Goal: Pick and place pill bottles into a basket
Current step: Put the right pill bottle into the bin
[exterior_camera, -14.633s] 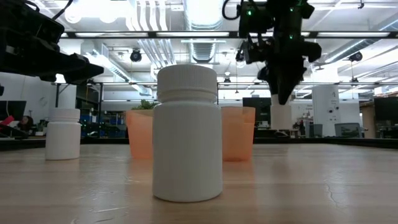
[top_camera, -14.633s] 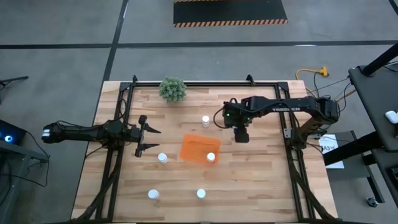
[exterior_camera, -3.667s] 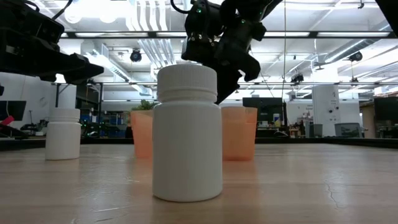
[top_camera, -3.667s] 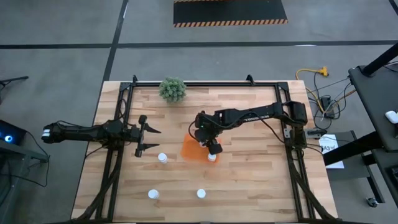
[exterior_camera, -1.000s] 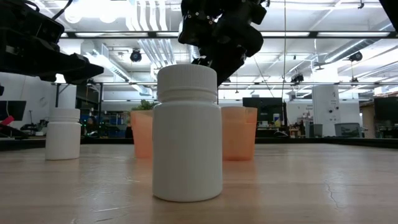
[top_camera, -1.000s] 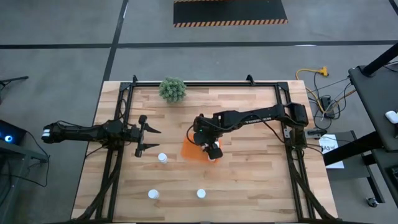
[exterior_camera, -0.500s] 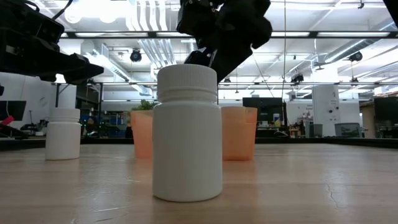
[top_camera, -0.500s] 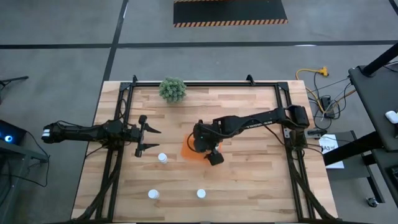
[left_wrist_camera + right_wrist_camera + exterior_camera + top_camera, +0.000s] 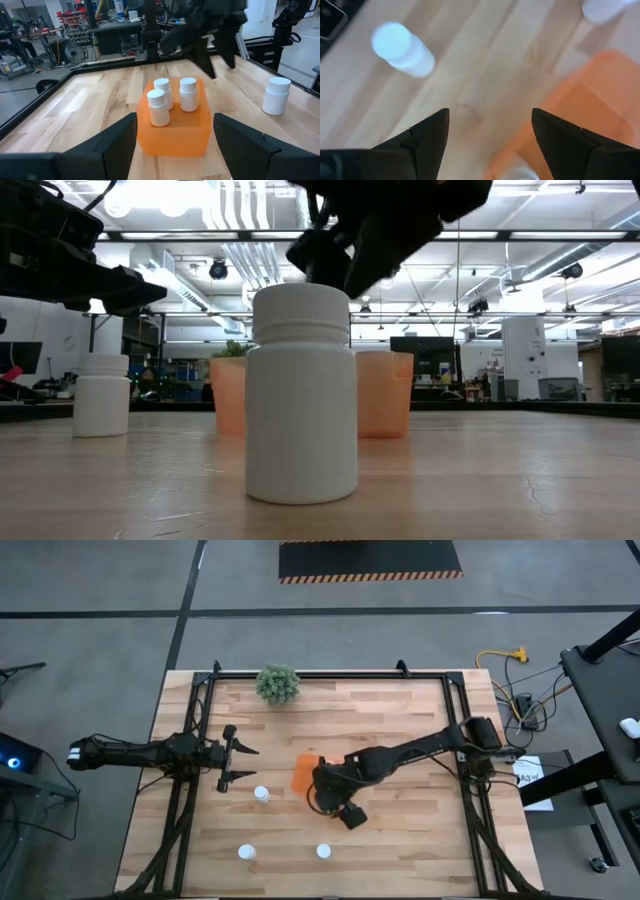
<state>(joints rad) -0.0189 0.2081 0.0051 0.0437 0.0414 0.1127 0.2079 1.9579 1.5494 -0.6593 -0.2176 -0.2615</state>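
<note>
1. The basket (image 9: 304,772) sits near the middle of the table (image 9: 420,840). It is small and orange, with low walls.
2. Three bottles (image 9: 180,94) stand inside it, close together. You can see them best from the left arm's camera.
3. Three more bottles are out on the wood. One (image 9: 261,794) is just left of the basket. Two (image 9: 246,852) sit near the front edge, and the other of those (image 9: 323,851) is right below the right arm.
4. The right gripper (image 9: 350,816) hangs over the table, just past the basket's front corner. Its two fingers are apart and there is nothing between them.
5. The left gripper (image 9: 238,762) waits at the left side, well away from the basket. Its fingers are spread wide and hold nothing.
6. The bottles look light and hard, like plastic. I think they will not squash or break.
7. They look smooth and round, so they might slip or tip over if bumped.
8. I would grab one from above, with a finger on each side, just under the white cap or on the cap.
9. The front bottle near the right arm looks like the easiest one to get next.
</note>
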